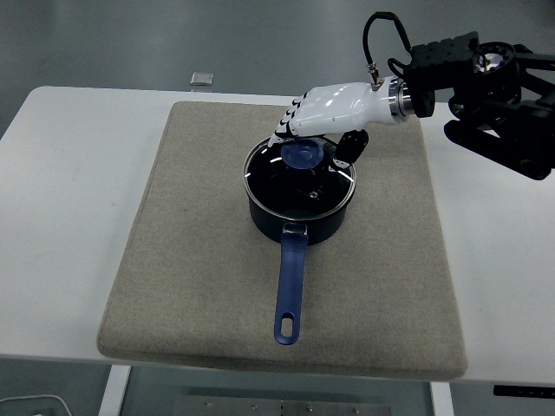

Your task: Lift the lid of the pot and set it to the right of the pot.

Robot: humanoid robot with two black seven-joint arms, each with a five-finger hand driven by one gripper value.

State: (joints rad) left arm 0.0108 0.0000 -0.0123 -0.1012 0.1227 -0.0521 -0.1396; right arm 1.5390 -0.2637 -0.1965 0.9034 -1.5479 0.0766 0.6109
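Your right hand (323, 113) reaches in from the picture's right edge and sits directly over the pot lid (300, 178), its white back arched above the blue knob (303, 154). You can see the fingers (286, 124) curled down on the far-left side of the knob and the dark thumb (349, 147) dropping on its right side, so the hand brackets the knob; whether it actually grips it you cannot tell from this view. The glass lid lies flat and seated on the dark blue pot (299, 212), rim to rim, not lifted. The pot stands around the middle of the beige mat (182, 260), and its blue handle (290, 286) points toward the near edge. The mat lies on the white surface (69, 217). A small grey object (201, 79) rests at the far edge of the surface, well apart from the pot.
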